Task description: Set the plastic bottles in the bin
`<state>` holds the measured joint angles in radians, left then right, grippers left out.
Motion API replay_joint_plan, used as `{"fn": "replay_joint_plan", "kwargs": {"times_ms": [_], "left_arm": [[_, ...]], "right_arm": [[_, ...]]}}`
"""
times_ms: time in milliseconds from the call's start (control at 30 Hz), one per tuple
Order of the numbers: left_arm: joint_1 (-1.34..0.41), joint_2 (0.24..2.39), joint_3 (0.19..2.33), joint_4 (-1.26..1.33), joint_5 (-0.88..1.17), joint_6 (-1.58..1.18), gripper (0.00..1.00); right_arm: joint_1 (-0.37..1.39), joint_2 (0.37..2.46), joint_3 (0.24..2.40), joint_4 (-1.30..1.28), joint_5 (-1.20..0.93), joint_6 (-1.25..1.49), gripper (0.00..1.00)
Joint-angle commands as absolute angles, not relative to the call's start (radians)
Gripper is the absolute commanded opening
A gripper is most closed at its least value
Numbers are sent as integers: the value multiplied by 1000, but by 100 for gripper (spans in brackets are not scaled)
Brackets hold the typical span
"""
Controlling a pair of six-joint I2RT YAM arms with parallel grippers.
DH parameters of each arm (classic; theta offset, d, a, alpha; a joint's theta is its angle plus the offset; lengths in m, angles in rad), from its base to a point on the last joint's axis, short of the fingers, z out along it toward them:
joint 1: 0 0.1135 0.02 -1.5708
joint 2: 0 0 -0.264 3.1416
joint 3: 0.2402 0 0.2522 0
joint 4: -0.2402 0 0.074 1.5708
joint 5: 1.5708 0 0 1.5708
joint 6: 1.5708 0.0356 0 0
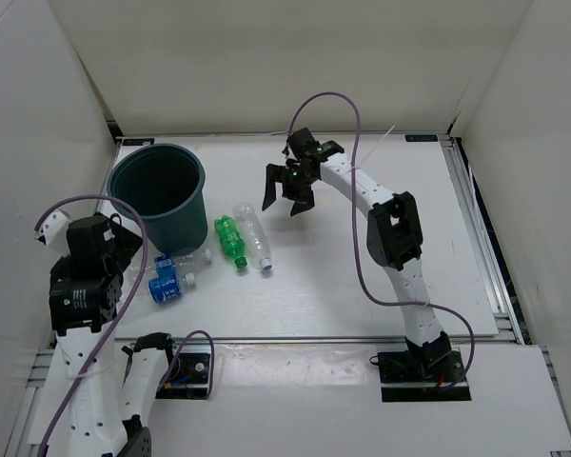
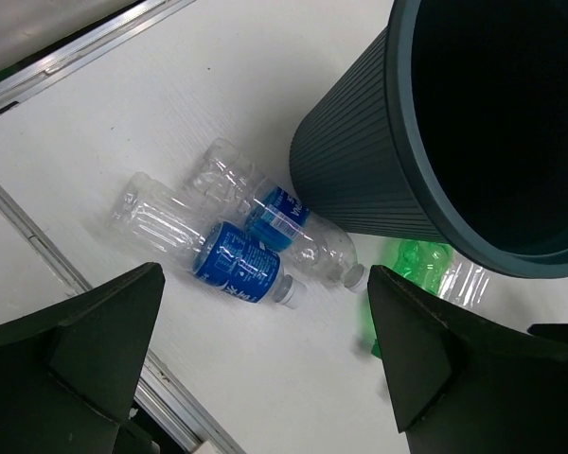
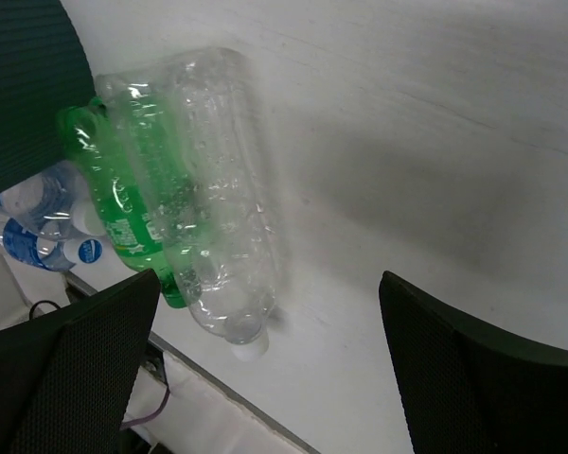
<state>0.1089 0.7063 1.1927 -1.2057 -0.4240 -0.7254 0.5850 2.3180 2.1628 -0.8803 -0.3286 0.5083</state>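
Observation:
The teal-grey bin (image 1: 177, 233) stands upright at the far left; its ribbed wall (image 2: 360, 161) shows at the left wrist view's upper right. Two clear bottles with blue labels (image 1: 169, 284) lie side by side at its near base (image 2: 235, 260). A bright green bottle (image 1: 230, 240) and a clear bottle with a white cap (image 1: 252, 236) lie together to the right of the bin. My left gripper (image 2: 265, 279) is open and empty, above the blue-label bottles. My right gripper (image 1: 285, 200) is open and empty, above and just right of the clear bottle (image 3: 213, 189) and the green bottle (image 3: 123, 208).
White walls enclose the table on three sides. An aluminium rail (image 2: 38, 246) runs along the left table edge close to the blue-label bottles. Purple cables (image 1: 357, 124) loop over both arms. The bin's wall (image 3: 24, 85) shows at the right wrist view's upper left.

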Motion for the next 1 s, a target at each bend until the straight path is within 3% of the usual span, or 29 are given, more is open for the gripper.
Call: {"fn": "replay_joint_plan", "kwargs": {"times_ms": [0, 433, 633, 700, 967], "left_arm": [[106, 696, 1200, -1221, -453, -710, 100], [106, 775, 1278, -1290, -443, -640, 100], [106, 805, 1327, -1310, -425, -586, 100], [106, 815, 1338, -1319, -425, -574, 100], [106, 805, 1367, -1319, -416, -555, 100]], "right_arm": [[588, 2350, 2206, -833, -454, 479, 100], [670, 2545, 2303, -704, -572, 549, 100], [670, 2572, 2261, -693, -549, 575, 74], [670, 2547, 2240, -693, -529, 586, 56], [626, 2211, 2151, -664, -401, 661, 34]]}}
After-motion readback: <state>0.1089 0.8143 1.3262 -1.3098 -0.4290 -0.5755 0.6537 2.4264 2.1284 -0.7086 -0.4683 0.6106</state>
